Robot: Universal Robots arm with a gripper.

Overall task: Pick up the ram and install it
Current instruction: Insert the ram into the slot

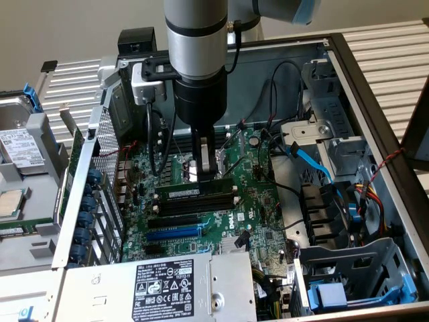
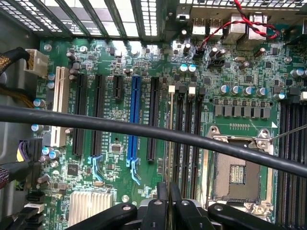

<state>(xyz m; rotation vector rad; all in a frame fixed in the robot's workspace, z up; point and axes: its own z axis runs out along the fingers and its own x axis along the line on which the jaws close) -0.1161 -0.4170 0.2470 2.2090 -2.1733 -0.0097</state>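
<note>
The ram (image 1: 193,192) was seen standing on edge at the black slot (image 1: 196,202) next to the processor socket (image 2: 235,175). The fingers (image 2: 163,196) seemed closed tightly on its top edge. An upright stick and even pressure along the slot were judged necessary.

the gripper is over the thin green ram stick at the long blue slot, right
No, not the blue one. In the exterior view the gripper is over the thin green ram stick at the long black plastic slots; the long blue slot lies apart from it.
</note>
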